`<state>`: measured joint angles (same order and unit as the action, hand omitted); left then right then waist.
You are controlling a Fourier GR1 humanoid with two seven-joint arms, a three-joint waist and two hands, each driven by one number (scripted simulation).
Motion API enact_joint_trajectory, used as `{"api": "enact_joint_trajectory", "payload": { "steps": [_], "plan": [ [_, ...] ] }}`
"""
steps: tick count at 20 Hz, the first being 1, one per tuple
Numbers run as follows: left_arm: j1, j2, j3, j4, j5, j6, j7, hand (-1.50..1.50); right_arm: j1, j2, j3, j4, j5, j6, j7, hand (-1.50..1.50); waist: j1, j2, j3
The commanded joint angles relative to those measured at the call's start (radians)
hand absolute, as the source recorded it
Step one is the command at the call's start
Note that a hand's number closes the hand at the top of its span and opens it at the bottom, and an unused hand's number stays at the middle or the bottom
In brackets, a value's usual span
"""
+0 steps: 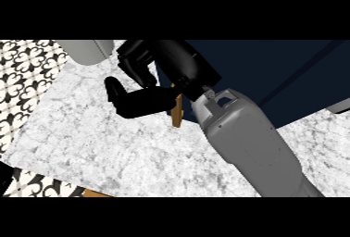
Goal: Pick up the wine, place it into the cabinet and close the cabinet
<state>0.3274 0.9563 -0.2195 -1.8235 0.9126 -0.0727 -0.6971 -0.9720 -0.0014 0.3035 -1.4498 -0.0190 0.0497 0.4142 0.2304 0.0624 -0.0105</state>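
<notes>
Right hand [159, 65] only, reaching in from the lower right, black bulk lying just left of the cabinet [273, 69] and against the thin brown edge of its door [178, 111]. Cannot tell whether spread, pressed together or clasping that edge. No wine in sight: none on the counter [103, 148] left of the cabinet, so probably inside the dark cabinet or hidden by the hand. Door edge running roughly upright in view, touching the hand's right side. Likely next: swing the door toward the cabinet.

The right forearm [249, 139] slants up from the lower edge, its black right hand [160, 60] with fingers curled downward
</notes>
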Motion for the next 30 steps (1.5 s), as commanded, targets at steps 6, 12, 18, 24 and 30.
{"api": "enact_joint_trajectory", "payload": {
  "steps": [6, 12, 18, 24, 30],
  "plan": [
    [-0.045, -0.013, -0.003, 0.016, 0.004, 0.0, 0.016, 1.5, -0.179, 0.001, -0.118, 0.294, -0.103, -0.052, -0.064, 1.5, -0.003, 0.022, 0.003],
    [-0.03, -0.014, 0.004, 0.026, -0.004, 0.006, 0.008, 1.5, -0.156, -0.029, -0.164, 0.346, -0.167, -0.103, -0.063, 1.5, -0.026, 0.015, 0.004],
    [-0.018, -0.022, -0.008, 0.026, -0.003, 0.011, 0.018, 1.5, -0.129, -0.102, -0.134, 0.395, -0.182, -0.073, -0.065, 1.5, -0.056, 0.016, 0.005],
    [-0.01, -0.04, -0.002, 0.044, 0.002, 0.012, 0.001, 1.5, -0.077, -0.121, -0.131, 0.412, -0.214, -0.023, -0.142, 1.5, -0.082, 0.028, 0.006],
    [-0.008, -0.041, 0.002, 0.053, -0.006, 0.015, -0.004, 1.5, -0.081, -0.122, -0.13, 0.442, -0.229, 0.021, -0.203, 1.5, -0.098, 0.026, 0.004]
  ]
}}
